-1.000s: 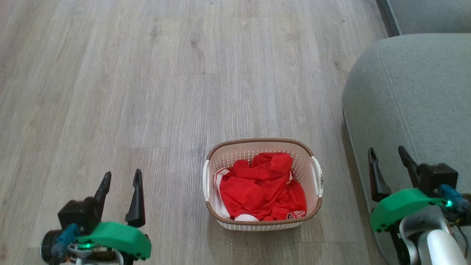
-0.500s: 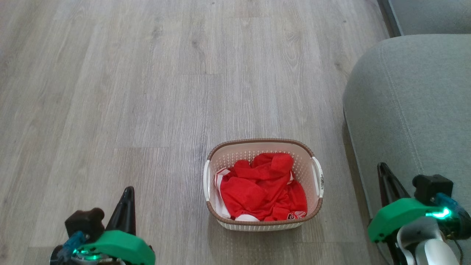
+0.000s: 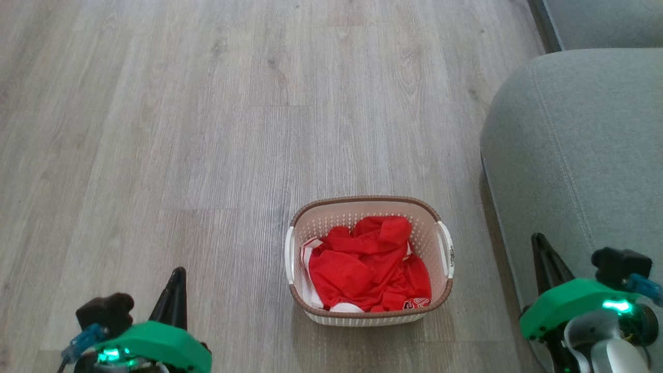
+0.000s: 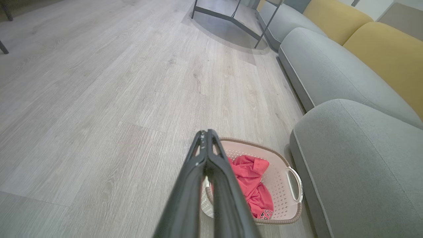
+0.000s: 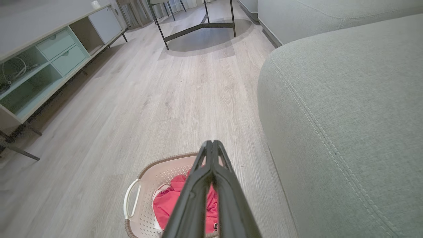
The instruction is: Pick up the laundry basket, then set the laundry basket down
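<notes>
Floor (image 3: 207,129): pale grey wood-look planks across a living room, bare from 9 to 12 o'clock in the head view.
Sofa (image 3: 580,145): grey fabric, rounded end at 3 o'clock in the head view; yellow cushions (image 4: 380,49) along its back at 2 o'clock in the left wrist view.
Laundry basket (image 3: 331,217): upright on the floor at 6 o'clock in the head view. Cream perforated walls, brown woven-look rim, white handles (image 3: 446,248) on the two short sides. Near the sofa's end, a strip of floor between; apart from both grippers.
Clothing (image 3: 368,269): red with white trim, crumpled inside the basket, below the rim.
Left gripper (image 3: 178,274): at 7 o'clock in the head view, fingers pressed together into one dark point, holding nothing; well off the basket's 9 o'clock side, over bare floor.
Right gripper (image 3: 539,243): at 4 o'clock in the head view, fingers closed tip to tip, empty; off the basket's 3 o'clock side, seen against the sofa's edge.
Background: dark metal table frame (image 5: 218,25) at 12 o'clock in the right wrist view; pale cabinet (image 5: 49,53) with drawers and open shelves at 10 o'clock there.
</notes>
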Motion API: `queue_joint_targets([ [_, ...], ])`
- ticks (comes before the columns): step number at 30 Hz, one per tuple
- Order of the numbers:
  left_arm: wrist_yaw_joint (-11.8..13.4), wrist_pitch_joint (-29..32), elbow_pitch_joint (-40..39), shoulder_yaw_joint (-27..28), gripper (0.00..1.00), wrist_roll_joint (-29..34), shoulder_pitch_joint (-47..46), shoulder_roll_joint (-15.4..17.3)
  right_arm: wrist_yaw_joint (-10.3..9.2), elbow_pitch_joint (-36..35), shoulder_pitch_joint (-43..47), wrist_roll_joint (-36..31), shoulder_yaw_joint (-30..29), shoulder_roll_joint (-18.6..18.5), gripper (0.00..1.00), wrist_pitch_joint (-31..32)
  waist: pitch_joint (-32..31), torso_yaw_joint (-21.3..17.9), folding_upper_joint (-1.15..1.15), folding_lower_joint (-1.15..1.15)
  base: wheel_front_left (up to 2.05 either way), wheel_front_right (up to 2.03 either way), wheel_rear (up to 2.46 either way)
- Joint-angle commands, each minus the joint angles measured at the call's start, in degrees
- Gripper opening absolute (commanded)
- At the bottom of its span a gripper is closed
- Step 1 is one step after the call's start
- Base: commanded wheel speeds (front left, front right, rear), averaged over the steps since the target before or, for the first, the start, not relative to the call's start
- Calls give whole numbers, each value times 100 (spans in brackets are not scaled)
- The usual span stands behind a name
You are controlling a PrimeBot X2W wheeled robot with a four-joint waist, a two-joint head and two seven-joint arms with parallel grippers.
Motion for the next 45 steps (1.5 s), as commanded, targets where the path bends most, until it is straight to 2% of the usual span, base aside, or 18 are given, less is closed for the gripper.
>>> queue_joint_targets([
  [1, -43, 14, -127, 148, 0, -136, -304, 19, -6, -161, -225, 165, -32, -26, 0, 10, -2, -3, 0, 0, 0, 0, 0],
  [45, -578, 392, 442, 762, 0, -2710, -757, -227, -17, 235, -427, 3180, -143, -45, 0, 240, -69, -121, 0, 0, 0, 0, 0],
])
